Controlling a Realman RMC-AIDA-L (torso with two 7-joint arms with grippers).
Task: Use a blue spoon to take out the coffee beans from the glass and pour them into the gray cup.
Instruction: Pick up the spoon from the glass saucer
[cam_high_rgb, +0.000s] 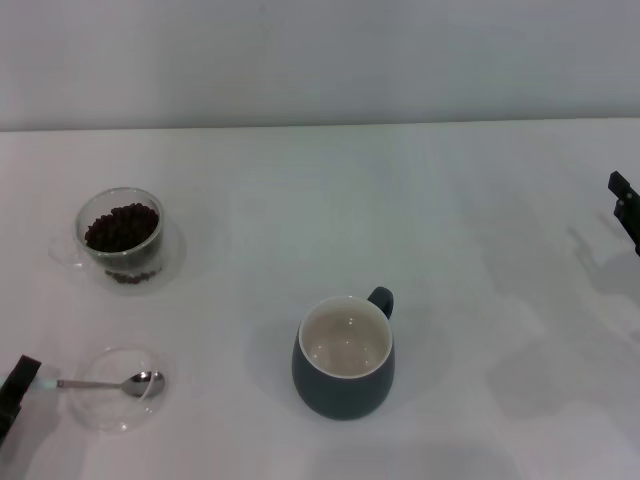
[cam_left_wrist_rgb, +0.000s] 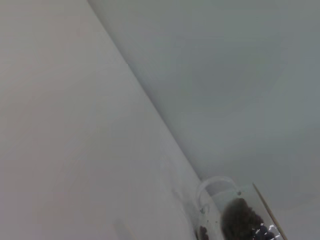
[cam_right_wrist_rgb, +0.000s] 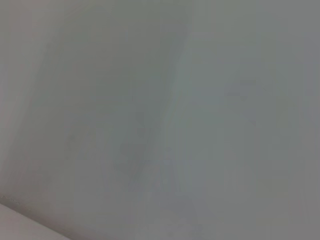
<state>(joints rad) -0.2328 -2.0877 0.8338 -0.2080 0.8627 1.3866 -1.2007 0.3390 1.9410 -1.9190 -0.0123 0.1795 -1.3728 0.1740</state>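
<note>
The glass stands at the table's left and holds a heap of coffee beans. It also shows in the left wrist view, glass and coffee beans together. The blue spoon lies across a shallow clear dish at the front left, with its metal bowl to the right and its pale handle to the left. My left gripper is at the frame's lower left edge, right at the handle's tip. The gray cup stands empty in the front middle, its handle at the far right. My right gripper is at the right edge, far from everything.
A clear saucer seems to lie under the glass. The white table ends at a pale wall at the back.
</note>
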